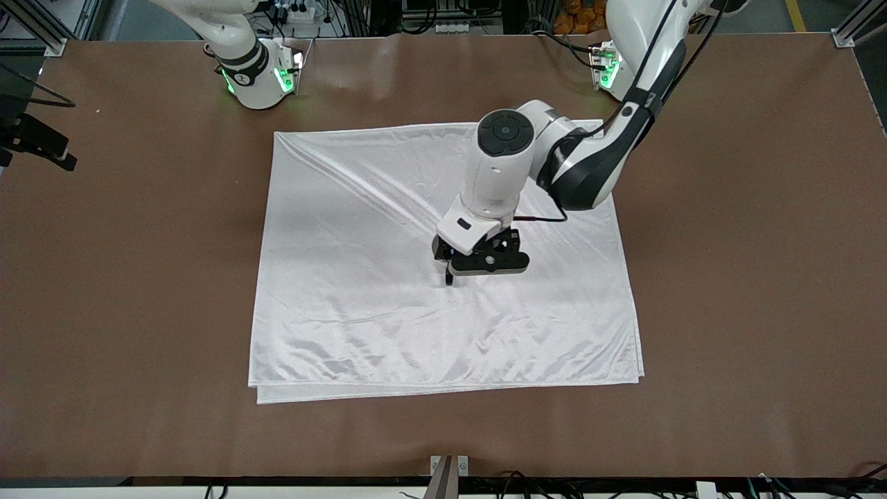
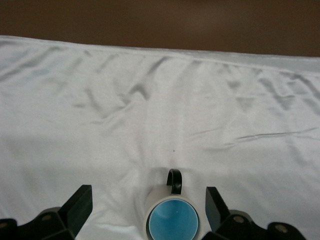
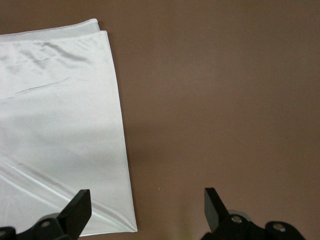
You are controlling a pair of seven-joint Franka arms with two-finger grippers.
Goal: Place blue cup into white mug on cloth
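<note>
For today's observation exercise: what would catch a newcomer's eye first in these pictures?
The large white cloth spread over the brown table, with the left gripper well above its middle. In the left wrist view, the blue cup sits inside the white mug, between that gripper's open fingers.

No legible text (anywhere)

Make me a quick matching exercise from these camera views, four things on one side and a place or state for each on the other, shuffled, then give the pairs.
Things:
1. blue cup
2. white mug
3. left gripper
4. right gripper

Places or states:
A. open, over bare table beside the cloth's edge
B. stands on the cloth, black handle showing
C. sits inside the mug
D. open, fingers either side of the mug

Pairs: 1-C, 2-B, 3-D, 4-A
</note>
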